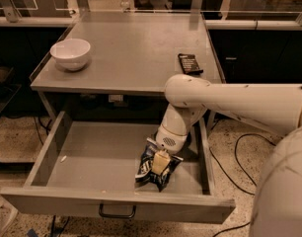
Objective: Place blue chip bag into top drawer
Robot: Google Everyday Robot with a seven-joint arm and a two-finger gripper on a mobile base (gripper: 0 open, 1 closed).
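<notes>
We saw the end effector (161, 160) reaching down into the open top drawer (92, 154), right on top of the blue chip bag (147, 170), and we could not tell whether it gripped the bag or had let go. The bag lay on the drawer floor towards the right front corner. On the table (136, 53) above stood a white bowl (70, 53) at the left and a flat black packet (190, 63) near the right edge.
</notes>
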